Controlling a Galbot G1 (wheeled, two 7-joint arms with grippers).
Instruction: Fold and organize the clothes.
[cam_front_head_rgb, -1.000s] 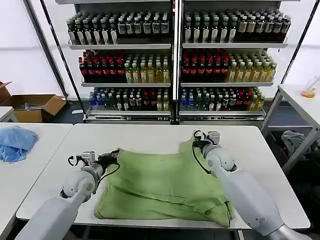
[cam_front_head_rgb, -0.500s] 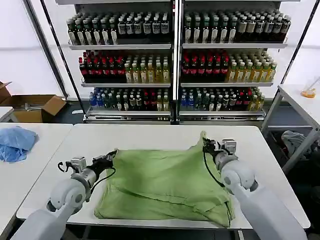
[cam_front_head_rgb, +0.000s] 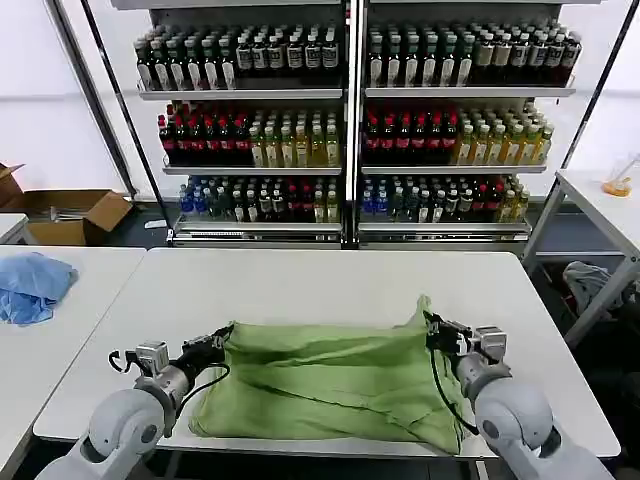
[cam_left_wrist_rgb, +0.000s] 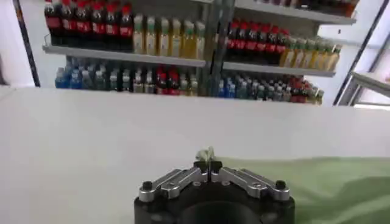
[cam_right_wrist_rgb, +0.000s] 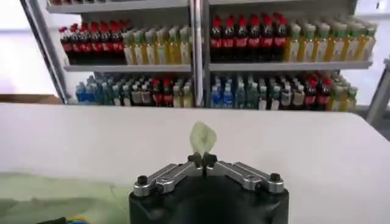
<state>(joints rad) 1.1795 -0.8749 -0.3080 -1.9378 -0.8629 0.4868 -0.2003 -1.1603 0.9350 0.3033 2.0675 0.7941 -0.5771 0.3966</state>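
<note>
The green polo shirt (cam_front_head_rgb: 325, 385) lies on the white worktop (cam_front_head_rgb: 300, 275), close to the near edge, already doubled over on itself; its far edge is lifted at both corners and hangs a little between them. The left tool (cam_front_head_rgb: 222, 335) is pinched shut on the far left corner of the shirt; in the left wrist view the left tool (cam_left_wrist_rgb: 208, 165) has its tips together with a bit of green cloth poking out between them. The right tool (cam_front_head_rgb: 432, 327) is pinched shut on the far right corner; in the right wrist view the right tool (cam_right_wrist_rgb: 202, 159) holds a small tuft of the shirt (cam_right_wrist_rgb: 203, 137) that sticks up above the tips.

I think the step in hand is a fold, with the far edge being brought toward the near edge; the next move calls for both tools to travel together at the same height, so the edge stays straight, then lay it down flat and let go.

Farther off to the left, a blue garment (cam_front_head_rgb: 32, 283) sits on another table; at the back stand shelves of bottles (cam_front_head_rgb: 350, 120).
</note>
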